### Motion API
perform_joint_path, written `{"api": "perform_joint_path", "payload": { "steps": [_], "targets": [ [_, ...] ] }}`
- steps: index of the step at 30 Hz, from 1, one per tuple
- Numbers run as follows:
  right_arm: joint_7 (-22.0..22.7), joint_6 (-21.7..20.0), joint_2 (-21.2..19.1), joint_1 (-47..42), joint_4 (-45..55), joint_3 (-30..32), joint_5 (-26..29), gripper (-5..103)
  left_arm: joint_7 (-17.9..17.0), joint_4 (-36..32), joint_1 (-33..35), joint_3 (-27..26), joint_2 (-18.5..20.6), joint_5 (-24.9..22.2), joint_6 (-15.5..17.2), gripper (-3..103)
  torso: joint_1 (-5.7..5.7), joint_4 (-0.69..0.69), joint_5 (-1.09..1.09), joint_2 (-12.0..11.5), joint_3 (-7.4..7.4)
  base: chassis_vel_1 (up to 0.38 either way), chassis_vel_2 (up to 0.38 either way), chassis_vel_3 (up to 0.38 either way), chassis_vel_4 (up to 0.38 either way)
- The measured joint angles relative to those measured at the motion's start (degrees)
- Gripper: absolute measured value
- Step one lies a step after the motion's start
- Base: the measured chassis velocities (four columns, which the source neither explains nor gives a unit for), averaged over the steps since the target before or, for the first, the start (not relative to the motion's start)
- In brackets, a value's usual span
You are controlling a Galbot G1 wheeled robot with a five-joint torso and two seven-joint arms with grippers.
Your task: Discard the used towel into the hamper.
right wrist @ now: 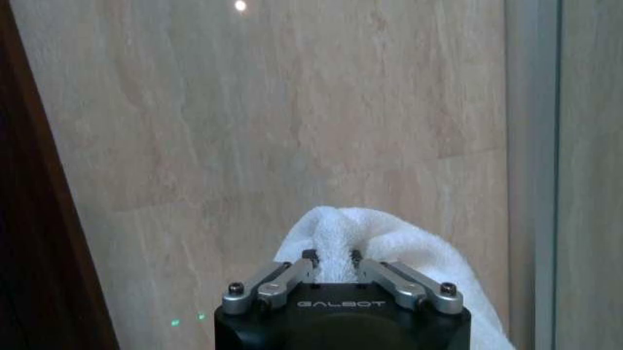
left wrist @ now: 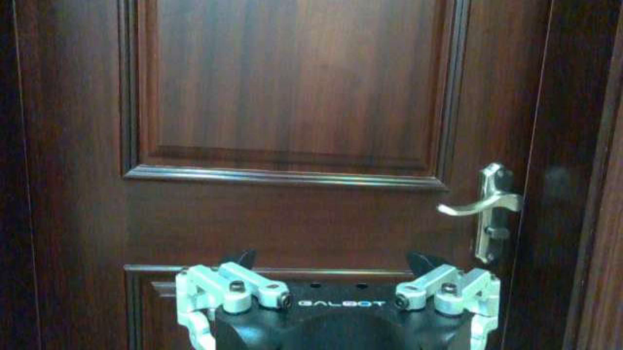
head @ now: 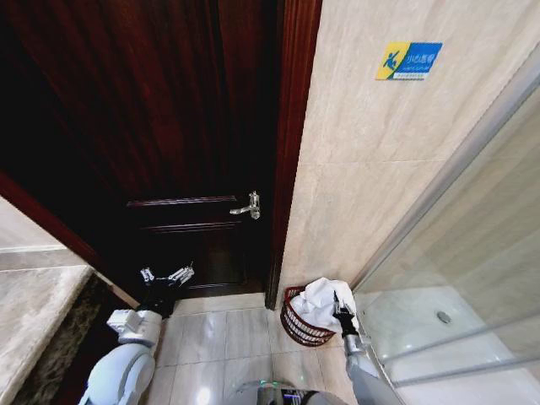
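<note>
The right hand [right wrist: 330, 257] pinches the white towel [head: 321, 299] between nearly closed fingers, over the hamper [head: 300, 322] by the wall; the left hand [left wrist: 336, 271] hangs wide open, empty, facing the door [left wrist: 292, 146].

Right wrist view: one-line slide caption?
Right tool pinching the white towel against a beige marble wall.
</note>
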Motion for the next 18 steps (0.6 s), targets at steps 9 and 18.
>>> {"api": "perform_joint_path", "payload": {
  "steps": [9,18],
  "targets": [
    [-1.8,-3.1,-0.1,1.1,-2.6,1.5,-2.8,9,0.0,0.0,0.0,0.0,0.0,0.0,0.0,100,0.0,0.0,0.0,0.0,0.0,0.0,0.0,0.0,0.0],
    [-3.6,-5.4,-0.7,1.5,-4.0,2.6,-4.5,9,0.0,0.0,0.0,0.0,0.0,0.0,0.0,100,0.0,0.0,0.0,0.0,0.0,0.0,0.0,0.0,0.0]
  ]
}}
